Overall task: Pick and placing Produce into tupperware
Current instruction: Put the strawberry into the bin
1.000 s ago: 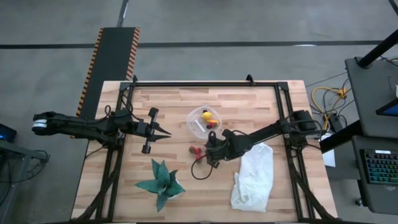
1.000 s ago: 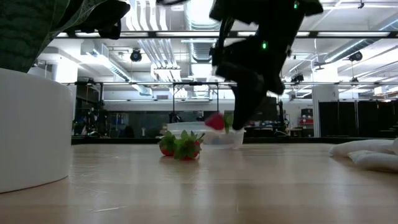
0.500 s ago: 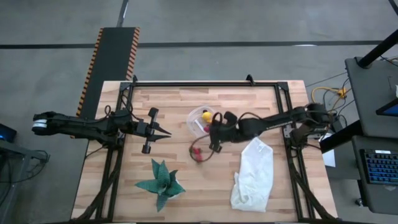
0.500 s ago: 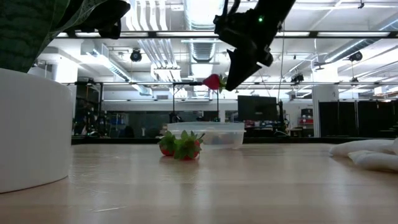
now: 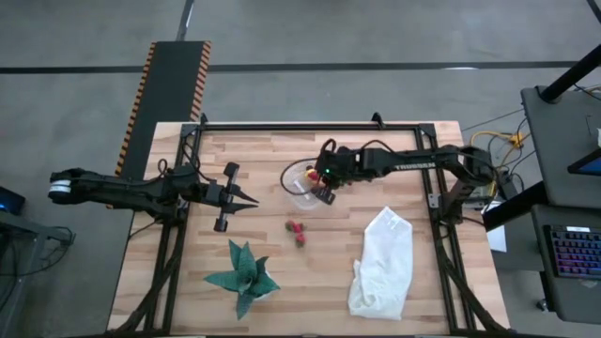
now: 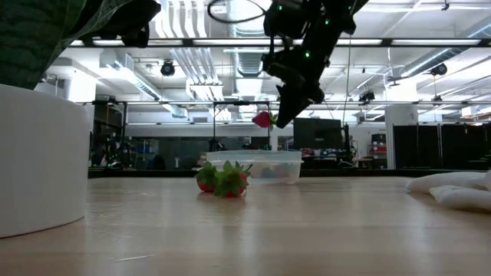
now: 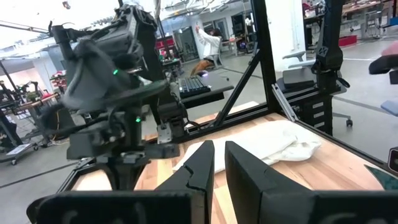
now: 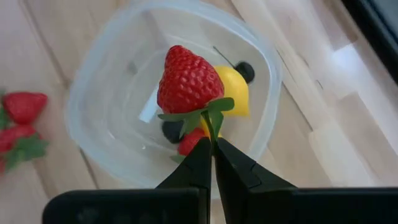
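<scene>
The right tool is clamped on a strawberry by its leaves, above the clear tupperware. The left tool, fingers nearly together and empty, waits over the table's left side.

Red strawberry above clear tupperware of produce

Legible text: "TROSSEN" on the right arm.

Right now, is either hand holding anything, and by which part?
The right hand pinches a strawberry by its green leafy top, above the tupperware. The left hand holds nothing.
</scene>
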`<state>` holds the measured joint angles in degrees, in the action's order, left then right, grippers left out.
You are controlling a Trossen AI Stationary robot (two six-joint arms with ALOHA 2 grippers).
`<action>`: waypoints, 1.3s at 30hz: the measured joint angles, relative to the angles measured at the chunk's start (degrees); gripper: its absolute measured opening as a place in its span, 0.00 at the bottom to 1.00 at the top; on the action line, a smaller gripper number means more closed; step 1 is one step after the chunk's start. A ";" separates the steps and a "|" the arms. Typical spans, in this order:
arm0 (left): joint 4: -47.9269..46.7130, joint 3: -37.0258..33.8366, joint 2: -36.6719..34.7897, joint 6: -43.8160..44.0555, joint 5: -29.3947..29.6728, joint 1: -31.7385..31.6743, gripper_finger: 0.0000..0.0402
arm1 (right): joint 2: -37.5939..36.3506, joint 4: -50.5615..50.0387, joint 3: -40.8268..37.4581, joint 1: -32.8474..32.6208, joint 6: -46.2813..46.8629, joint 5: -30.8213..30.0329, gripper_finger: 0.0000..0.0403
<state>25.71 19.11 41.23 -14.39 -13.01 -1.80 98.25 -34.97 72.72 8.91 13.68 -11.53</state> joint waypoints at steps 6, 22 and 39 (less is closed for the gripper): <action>0.00 0.00 -0.02 0.00 0.01 0.00 0.06 | 2.29 0.77 -0.18 2.00 -1.49 4.53 0.02; -0.12 0.00 0.00 0.04 -0.01 0.00 0.06 | 6.57 0.91 -0.01 2.40 -0.84 4.44 0.02; 1.09 0.00 0.00 0.55 -0.01 0.00 0.06 | 0.94 1.49 2.93 0.71 -1.72 7.36 0.24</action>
<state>26.80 19.11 41.23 -13.84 -13.02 -1.80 99.19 -33.48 75.65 9.62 11.97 -4.17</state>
